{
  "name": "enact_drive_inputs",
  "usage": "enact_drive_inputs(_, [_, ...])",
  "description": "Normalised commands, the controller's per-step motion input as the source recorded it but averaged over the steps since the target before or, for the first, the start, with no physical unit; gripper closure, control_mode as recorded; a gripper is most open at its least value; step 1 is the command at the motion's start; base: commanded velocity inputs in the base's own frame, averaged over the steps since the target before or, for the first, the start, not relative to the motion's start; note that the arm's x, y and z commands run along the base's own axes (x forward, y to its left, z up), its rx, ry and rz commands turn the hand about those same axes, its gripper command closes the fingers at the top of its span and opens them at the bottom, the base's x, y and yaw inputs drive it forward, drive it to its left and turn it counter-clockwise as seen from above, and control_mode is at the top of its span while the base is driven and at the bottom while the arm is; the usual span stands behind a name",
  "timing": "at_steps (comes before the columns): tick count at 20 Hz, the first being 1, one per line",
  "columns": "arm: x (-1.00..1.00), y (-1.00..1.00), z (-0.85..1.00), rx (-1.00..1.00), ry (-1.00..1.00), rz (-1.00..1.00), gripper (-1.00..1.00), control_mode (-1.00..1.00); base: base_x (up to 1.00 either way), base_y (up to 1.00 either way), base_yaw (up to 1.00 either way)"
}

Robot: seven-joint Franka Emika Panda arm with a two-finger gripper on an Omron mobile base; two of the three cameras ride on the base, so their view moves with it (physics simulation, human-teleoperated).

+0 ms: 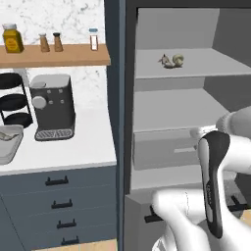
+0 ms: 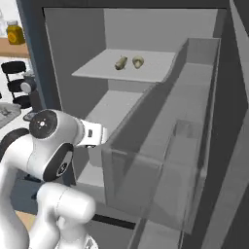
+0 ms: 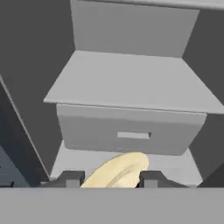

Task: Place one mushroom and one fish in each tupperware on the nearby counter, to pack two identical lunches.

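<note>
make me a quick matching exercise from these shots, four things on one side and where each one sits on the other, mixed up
Things:
1. coffee machine
2. yellow jar
3. pale food item
4. two small food items

Places:
A. upper shelf inside the open fridge
B. between the fingertips of the hand
C. white counter, beside the black rack
D. brown wooden wall shelf

Pairs: 1-C, 2-D, 3-B, 4-A
</note>
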Motion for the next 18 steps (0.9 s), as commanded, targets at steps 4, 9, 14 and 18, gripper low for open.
enact_drive_inputs(4, [0.0,0.0,0.0,0.0,0.0,0.0,1.0,1.0,-1.0,1.0,0.34])
enact_drive_inputs(9, [0.0,0.0,0.0,0.0,0.0,0.0,1.0,1.0,-0.38,1.0,0.12])
enact_drive_inputs(14, [0.0,0.0,0.0,0.0,0.0,0.0,1.0,1.0,0.78,1.0,-0.09])
enact_drive_inputs(18, [0.0,0.0,0.0,0.0,0.0,0.0,1.0,1.0,1.0,1.0,-0.21])
